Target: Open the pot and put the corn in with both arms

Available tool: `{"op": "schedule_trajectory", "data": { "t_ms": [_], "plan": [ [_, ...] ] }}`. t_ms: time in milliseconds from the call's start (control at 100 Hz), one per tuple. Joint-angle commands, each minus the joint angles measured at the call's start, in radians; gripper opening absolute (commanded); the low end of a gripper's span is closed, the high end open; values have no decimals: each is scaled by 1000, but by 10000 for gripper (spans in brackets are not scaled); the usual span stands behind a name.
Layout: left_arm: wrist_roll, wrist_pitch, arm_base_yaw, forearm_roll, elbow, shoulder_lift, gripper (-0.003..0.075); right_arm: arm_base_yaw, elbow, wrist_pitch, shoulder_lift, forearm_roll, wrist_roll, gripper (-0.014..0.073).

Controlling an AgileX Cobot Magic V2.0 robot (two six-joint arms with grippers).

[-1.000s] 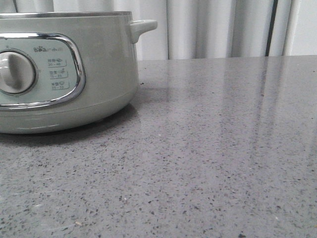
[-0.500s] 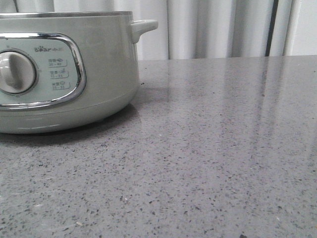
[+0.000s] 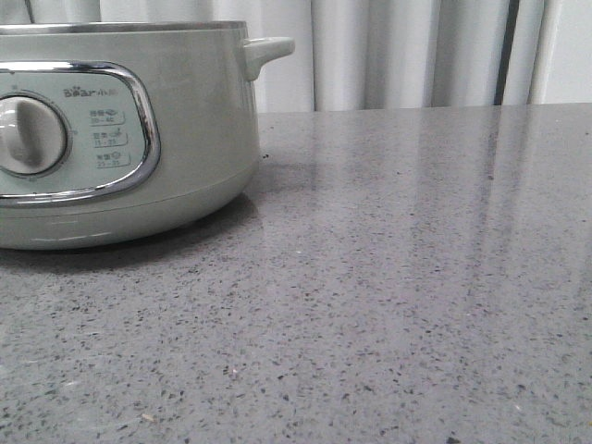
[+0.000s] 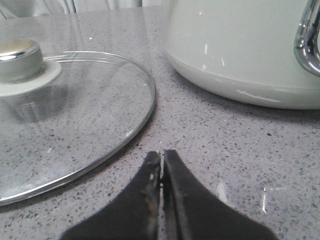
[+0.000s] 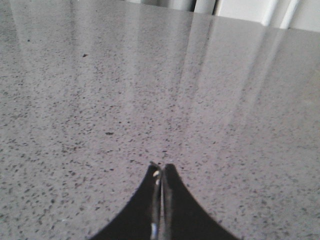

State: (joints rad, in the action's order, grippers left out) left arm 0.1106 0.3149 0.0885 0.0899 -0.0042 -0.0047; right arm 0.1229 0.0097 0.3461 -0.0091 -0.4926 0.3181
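Note:
The pale grey-green pot (image 3: 185, 129) stands at the left of the front view with its chrome-framed panel, dial (image 3: 32, 136) and side handle (image 3: 266, 48); its left side is cut off by the frame. It also shows in the left wrist view (image 4: 240, 45). The glass lid (image 4: 65, 115) with its metal knob (image 4: 19, 59) lies flat on the counter beside the pot. My left gripper (image 4: 161, 154) is shut and empty, low over the counter between lid and pot. My right gripper (image 5: 161, 165) is shut and empty over bare counter. The corn is out of view.
The grey speckled counter (image 3: 416, 277) stretches to the right of the pot. Pale curtains (image 3: 407, 51) hang behind the far edge.

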Motion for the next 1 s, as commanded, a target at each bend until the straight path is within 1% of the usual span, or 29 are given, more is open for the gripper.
{"op": "schedule_trajectory", "data": {
  "t_ms": [0,170,260,990],
  "plan": [
    [-9,-46,8,3,26,-28,-20,-6,18,-28,-22,81,-111,-64],
    [-9,-46,8,3,26,-28,-20,-6,18,-35,-22,262,-277,-64],
    [-9,-46,8,3,26,-28,-20,-6,18,-35,-22,328,-318,-64],
    [-9,-46,8,3,26,-28,-20,-6,18,-44,-22,328,-333,-64]
  ]
}}
